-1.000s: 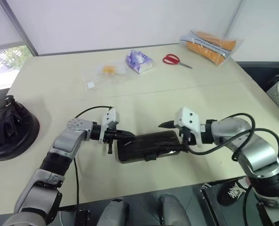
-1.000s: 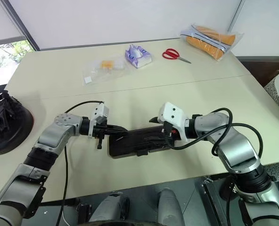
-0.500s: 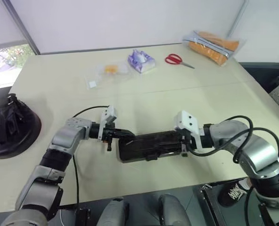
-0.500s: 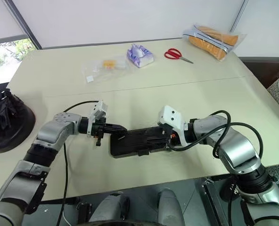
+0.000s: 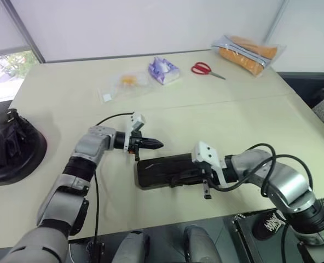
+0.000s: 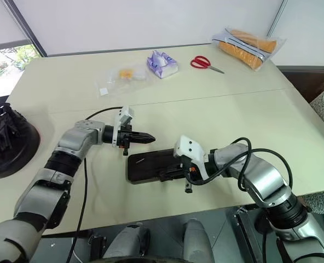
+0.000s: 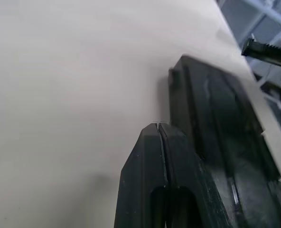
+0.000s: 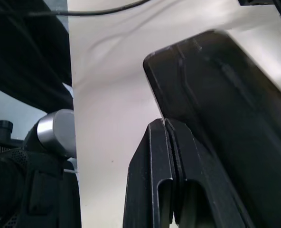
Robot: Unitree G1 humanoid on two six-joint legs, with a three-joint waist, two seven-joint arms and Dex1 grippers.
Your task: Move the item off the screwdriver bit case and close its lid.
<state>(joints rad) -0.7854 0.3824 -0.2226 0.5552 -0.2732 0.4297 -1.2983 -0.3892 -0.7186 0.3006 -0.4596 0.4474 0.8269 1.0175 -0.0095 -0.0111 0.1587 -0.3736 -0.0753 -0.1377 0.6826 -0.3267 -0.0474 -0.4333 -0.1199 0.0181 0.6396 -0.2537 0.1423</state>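
The screwdriver bit case [image 5: 165, 171] lies flat near the table's front edge, and its dark lid [image 6: 151, 163] is down on it. Far off at the table's left end sits a black drawstring bag. My left gripper [image 5: 158, 144] is shut and empty and hovers just beyond the case's far left corner. In the left wrist view its fingers [image 7: 145, 161] are pressed together beside the case [image 7: 216, 118]. My right gripper [image 5: 206, 194] is shut and empty. It points down at the case's near right edge, close to the case [image 8: 226, 90] in its wrist view.
At the back of the table lie a clear plastic bag [image 5: 126, 83], a purple tissue pack [image 5: 163, 70], red scissors [image 5: 206, 69] and an orange packet [image 5: 248, 48]. The table's front edge [image 5: 167, 219] runs just behind my right gripper.
My right gripper has shut and dropped from above the case's right end to its near edge. My left gripper has left the case's left end and moved to beyond its far corner.
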